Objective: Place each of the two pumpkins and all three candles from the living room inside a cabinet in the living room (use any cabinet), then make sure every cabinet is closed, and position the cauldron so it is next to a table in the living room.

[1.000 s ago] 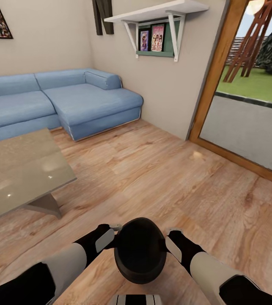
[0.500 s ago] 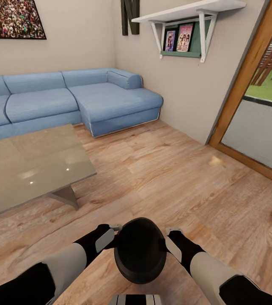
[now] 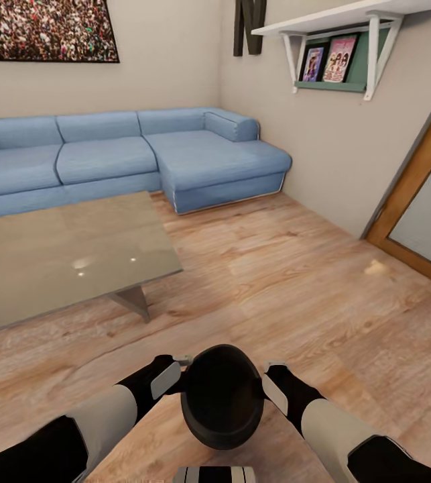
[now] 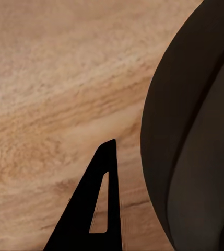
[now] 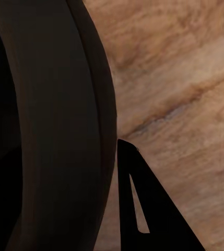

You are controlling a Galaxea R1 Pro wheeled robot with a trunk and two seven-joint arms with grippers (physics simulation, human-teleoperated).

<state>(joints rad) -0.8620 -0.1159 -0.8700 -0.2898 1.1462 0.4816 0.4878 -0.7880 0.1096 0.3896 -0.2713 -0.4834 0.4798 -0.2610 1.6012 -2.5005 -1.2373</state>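
Wooden flooring [image 3: 295, 282] runs through the living room, with a blue corner sofa [image 3: 128, 157] against the far wall and a glass-topped table [image 3: 61, 251] at near left. Against the pictures of a second ago the whole view has swung left: the doorway [image 3: 419, 201] at right has slid almost out of frame while the table and sofa have come toward the centre, so the base is turning toward the table, not the furniture moving. The black cauldron [image 3: 222, 396] hangs close in front of the trunk, clamped from both sides between the left gripper [image 3: 175, 372] and the right gripper [image 3: 272, 376]; whether either one's fingers are spread or pressed together I cannot tell. My reading is that the cauldron is being carried to the table. Two picture cards stand on the wall shelf [image 3: 336, 20]; no writing is legible
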